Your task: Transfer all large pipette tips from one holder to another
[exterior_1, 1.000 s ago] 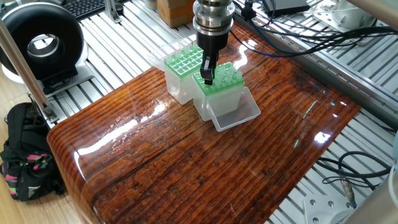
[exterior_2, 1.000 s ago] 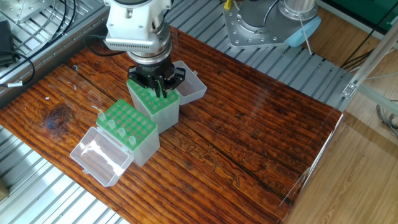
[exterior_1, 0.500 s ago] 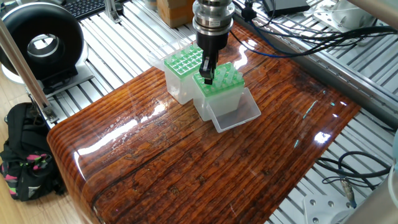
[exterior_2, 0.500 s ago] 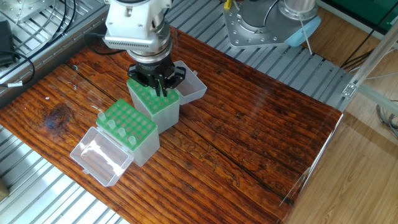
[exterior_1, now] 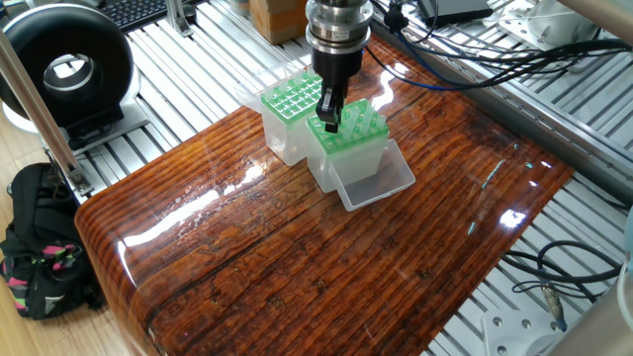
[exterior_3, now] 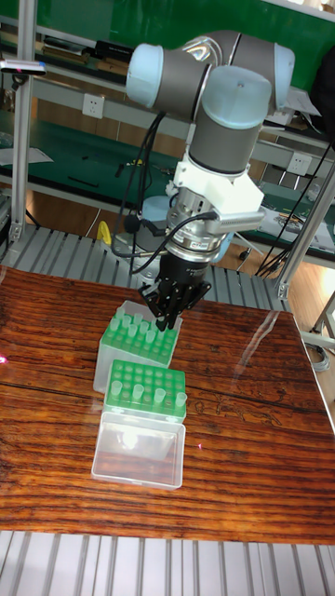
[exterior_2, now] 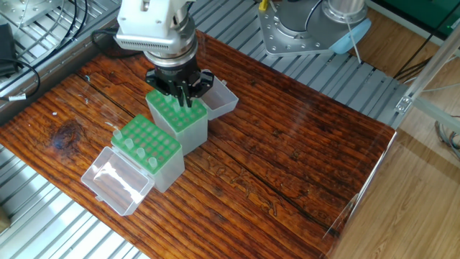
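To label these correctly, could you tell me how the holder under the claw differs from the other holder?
The holder under the claw has the claw at its green rack; the other holder stands free. Their open lids lie on opposite outer sides. Both are clear boxes with green racks.

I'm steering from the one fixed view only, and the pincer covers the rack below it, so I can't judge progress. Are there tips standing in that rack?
Observer: Yes. In the tall fixed view, several large pipette tips stand up from the rack under the pincer.
Operator: And the other rack? From here its top looks like plain green holes.
Observer: It isn't bare. The other fixed view shows a row of tips in the second rack, along the edge next to its open lid.
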Action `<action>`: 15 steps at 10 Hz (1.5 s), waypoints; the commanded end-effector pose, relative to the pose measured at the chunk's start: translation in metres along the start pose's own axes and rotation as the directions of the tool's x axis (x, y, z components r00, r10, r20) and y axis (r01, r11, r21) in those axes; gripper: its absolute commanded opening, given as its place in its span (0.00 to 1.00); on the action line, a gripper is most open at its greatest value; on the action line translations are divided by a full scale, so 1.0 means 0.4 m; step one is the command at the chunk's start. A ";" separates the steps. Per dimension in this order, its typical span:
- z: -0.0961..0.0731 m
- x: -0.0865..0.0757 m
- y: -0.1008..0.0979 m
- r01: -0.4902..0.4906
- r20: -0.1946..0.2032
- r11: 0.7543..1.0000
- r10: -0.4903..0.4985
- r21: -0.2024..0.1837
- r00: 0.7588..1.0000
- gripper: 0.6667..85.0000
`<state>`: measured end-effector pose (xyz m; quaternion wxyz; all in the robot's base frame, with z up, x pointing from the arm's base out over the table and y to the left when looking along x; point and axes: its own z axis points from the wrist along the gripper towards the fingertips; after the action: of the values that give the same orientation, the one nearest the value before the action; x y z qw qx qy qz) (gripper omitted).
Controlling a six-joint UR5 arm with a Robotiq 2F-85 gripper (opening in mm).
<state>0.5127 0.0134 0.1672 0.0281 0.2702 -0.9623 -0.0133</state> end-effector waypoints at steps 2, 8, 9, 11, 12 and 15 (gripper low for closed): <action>-0.041 -0.023 -0.002 -0.008 0.011 1.000 0.008 -0.004 1.000 0.15; -0.094 -0.022 0.005 -0.012 -0.003 1.000 0.012 -0.014 1.000 0.15; -0.103 -0.019 0.007 -0.014 -0.008 1.000 0.014 -0.017 1.000 0.15; -0.128 -0.011 0.014 -0.017 -0.018 1.000 0.017 -0.023 1.000 0.15; -0.144 -0.005 0.014 -0.019 -0.027 1.000 0.018 -0.024 0.999 0.15; -0.199 0.011 0.007 -0.019 -0.050 1.000 0.018 -0.021 0.999 0.15</action>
<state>0.5145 0.0132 0.2300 0.0495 0.2621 -0.9637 -0.0135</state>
